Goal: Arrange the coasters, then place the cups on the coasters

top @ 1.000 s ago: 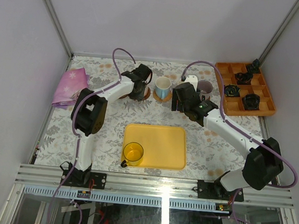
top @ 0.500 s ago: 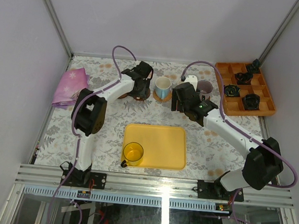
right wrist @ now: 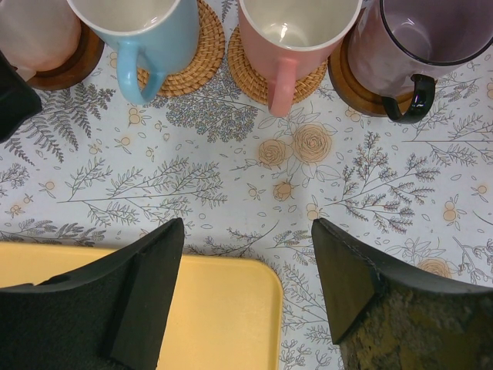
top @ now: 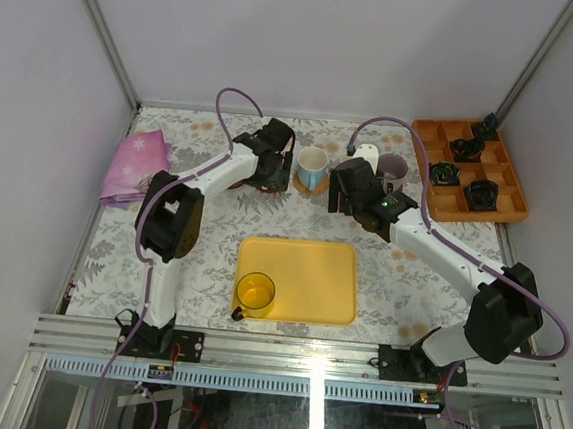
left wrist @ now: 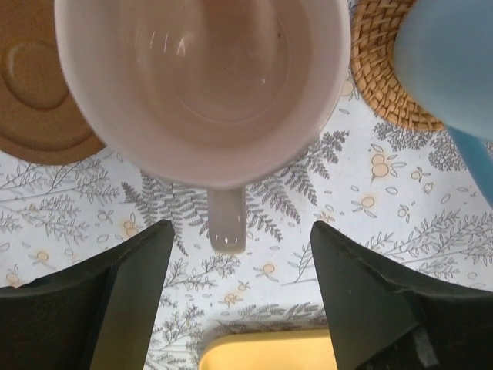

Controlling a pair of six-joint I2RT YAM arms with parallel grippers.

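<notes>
The pale pink cup stands upright, and in the right wrist view it rests on a wooden coaster. Its handle points between the fingers of my open left gripper, with a gap on each side. A second wooden coaster lies bare to its left. The light blue cup and the salmon pink cup each sit on a woven coaster. The mauve cup sits on a dark coaster. My right gripper hangs open and empty before them. The yellow cup stands on the yellow tray.
An orange compartment tray with small black gadgets sits at the back right. A purple cloth lies at the left edge. The yellow tray's far edge lies just under both grippers.
My left gripper has opened and let go of the pale pink cup's handle. The cup stays where it was. The right arm has not moved.
</notes>
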